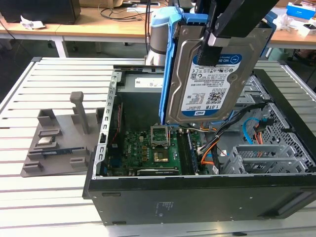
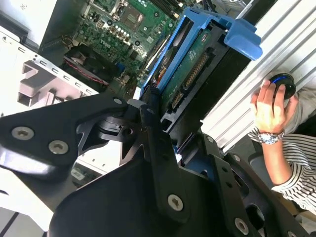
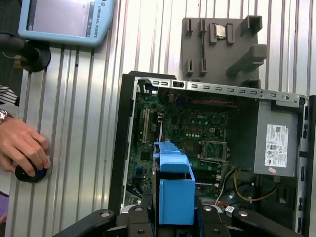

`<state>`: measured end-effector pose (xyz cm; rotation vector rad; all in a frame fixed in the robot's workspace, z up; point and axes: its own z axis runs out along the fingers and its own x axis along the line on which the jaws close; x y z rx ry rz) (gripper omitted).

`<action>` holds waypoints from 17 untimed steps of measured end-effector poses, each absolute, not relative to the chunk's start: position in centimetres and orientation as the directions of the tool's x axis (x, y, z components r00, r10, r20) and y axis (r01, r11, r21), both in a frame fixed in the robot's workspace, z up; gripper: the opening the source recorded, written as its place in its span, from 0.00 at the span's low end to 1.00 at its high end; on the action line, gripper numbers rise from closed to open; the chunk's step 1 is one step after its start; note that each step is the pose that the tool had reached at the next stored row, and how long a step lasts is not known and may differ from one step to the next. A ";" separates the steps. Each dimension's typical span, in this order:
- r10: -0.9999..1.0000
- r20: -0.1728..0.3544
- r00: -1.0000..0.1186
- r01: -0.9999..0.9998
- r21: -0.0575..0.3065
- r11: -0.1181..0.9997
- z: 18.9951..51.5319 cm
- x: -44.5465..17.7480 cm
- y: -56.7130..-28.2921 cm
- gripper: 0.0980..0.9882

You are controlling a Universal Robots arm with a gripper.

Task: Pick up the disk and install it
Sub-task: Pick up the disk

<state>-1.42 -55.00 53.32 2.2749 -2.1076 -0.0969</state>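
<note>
Roughly halfway is how the task is judged: the disk has been lifted, but it has not yet been installed. Toward the left edge of a slatted metal table (image 1: pixel 49 197) in the exterior view, a grey parts holder (image 1: pixel 59 133) is set. Just beside it an open computer case (image 1: pixel 197 197) is laid on its side, with the green motherboard (image 1: pixel 148 148) exposed in its left half. Above the middle of the case the disk (image 1: pixel 212 84) is held in the air, clear of everything below. It is nearly upright and slightly tilted, with its labelled face turned to the camera. It is clamped by the gripper (image 1: pixel 210 49), whose black fingers are closed on its two faces. The arm is reached down from the upper edge of the view. Near the case's right wall a grey metal cage (image 1: pixel 261 155) is seen, apparently without a disk. In the first wrist view a person's hand (image 3: pixel 22 148) is rested on a round control (image 3: pixel 29 174) on the table, apart from the case.
</note>
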 end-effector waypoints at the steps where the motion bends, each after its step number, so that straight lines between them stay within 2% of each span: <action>1: -0.997 -0.019 0.076 -0.995 0.071 -0.077 53.2 -1.4 -55.0 0.30; 17: -0.997 -0.016 0.076 -0.995 0.071 -0.077 52.7 1.0 -55.0 0.30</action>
